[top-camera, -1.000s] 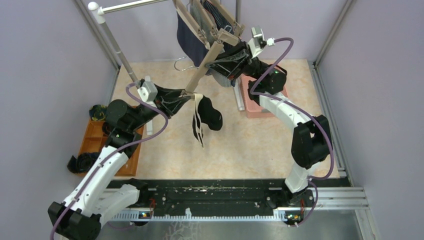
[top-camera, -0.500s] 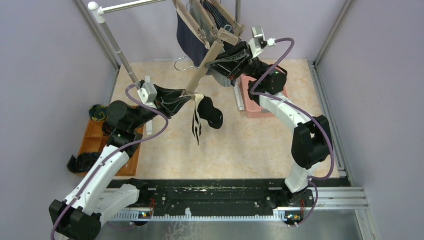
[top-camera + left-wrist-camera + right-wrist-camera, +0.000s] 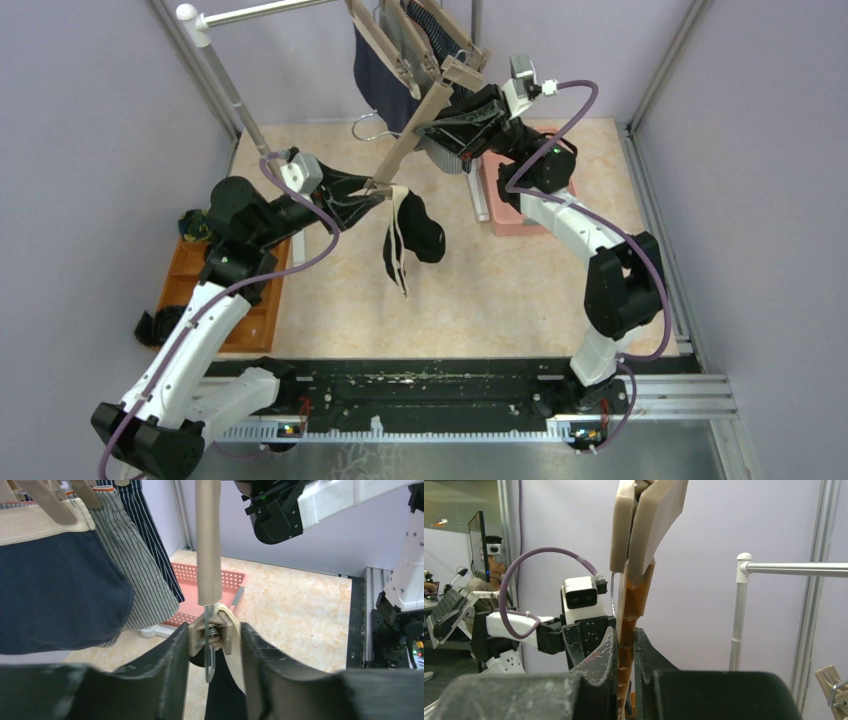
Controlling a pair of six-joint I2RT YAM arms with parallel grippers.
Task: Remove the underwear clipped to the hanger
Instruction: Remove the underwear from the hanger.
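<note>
Two arms are in view, the left arm (image 3: 200,330) and the right arm (image 3: 560,220). Each ends in one pincer, making two: the left pincer (image 3: 215,636) and the right pincer (image 3: 625,645). Each arm carries one purple cable (image 3: 543,552), again two. The underwear comes to four pieces: one black (image 3: 418,232), one navy (image 3: 55,595), one grey-white striped (image 3: 137,580), one dark-blue pinstriped (image 3: 150,535). One tilted wooden hanger (image 3: 415,125) is plain; how many more hang on the single rail (image 3: 265,10) cannot be told. Several clips (image 3: 47,502) show in the left wrist view, some at the top left and one clip (image 3: 220,630) in the middle. The counter (image 3: 500,290) bears one orange tray (image 3: 190,275) and one pink basket (image 3: 505,215). Two dark rolled bundles (image 3: 195,225) lie by the tray.
</note>
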